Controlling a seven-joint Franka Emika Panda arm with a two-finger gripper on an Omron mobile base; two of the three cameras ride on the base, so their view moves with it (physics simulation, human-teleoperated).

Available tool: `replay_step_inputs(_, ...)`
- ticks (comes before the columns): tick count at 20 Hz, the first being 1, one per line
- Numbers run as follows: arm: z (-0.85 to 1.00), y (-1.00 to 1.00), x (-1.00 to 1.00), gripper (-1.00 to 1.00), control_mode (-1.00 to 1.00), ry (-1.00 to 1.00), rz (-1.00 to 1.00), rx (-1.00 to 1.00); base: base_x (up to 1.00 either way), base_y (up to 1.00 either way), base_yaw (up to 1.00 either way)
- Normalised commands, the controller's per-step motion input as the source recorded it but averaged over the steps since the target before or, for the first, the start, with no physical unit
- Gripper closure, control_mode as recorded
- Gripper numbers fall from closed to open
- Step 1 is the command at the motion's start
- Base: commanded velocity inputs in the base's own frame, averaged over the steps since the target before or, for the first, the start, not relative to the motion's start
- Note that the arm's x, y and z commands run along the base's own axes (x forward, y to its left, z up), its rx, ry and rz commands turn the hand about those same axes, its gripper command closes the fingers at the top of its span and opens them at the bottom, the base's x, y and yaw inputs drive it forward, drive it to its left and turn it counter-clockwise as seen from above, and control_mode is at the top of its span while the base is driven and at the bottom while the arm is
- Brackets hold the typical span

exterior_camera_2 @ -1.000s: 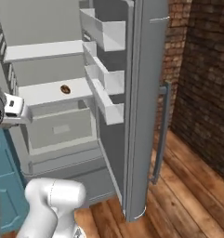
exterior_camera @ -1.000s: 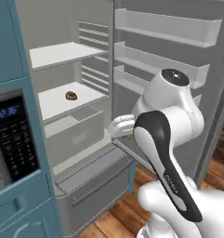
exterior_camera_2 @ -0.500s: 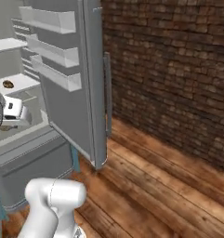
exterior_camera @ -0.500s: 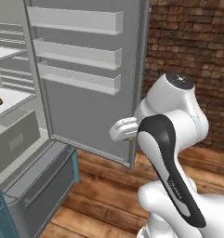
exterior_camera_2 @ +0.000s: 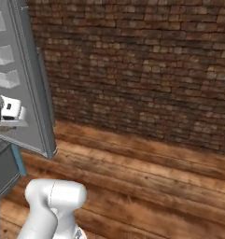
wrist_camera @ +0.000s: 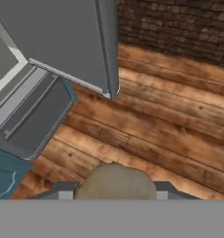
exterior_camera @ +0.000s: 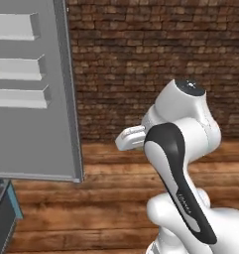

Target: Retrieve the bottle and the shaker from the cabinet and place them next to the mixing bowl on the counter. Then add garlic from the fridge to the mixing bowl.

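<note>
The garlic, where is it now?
The garlic sits at the bottom middle of the hand view, held between the end effector's two tips, above the wooden floor and right of the open fridge door.

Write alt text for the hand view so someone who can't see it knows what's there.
Seen from the hand, the gripper is shut on the garlic, a brownish lump at the bottom of the picture. Beyond it lie a wooden plank floor, the open grey fridge door at upper left, and a brick wall at the top.

No text, label, number or sign can be read anywhere in these views.
</note>
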Motion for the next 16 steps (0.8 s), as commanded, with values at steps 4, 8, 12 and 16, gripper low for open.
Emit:
replay_step_inputs(4,0.0,0.0,0.0,1.0,1.0,0.0,0.0,0.0,0.25,-0.55,-0.73)
replay_step_inputs(8,0.0,0.0,0.0,1.0,1.0,0.0,0.0,0.0,0.26,-0.56,-0.72)
replay_step_inputs(12,0.0,0.0,0.0,1.0,1.0,0.0,0.0,0.0,0.45,-0.21,-0.73)
replay_step_inputs(16,0.0,0.0,0.0,1.0,1.0,0.0,0.0,0.0,0.48,0.0,-0.76)
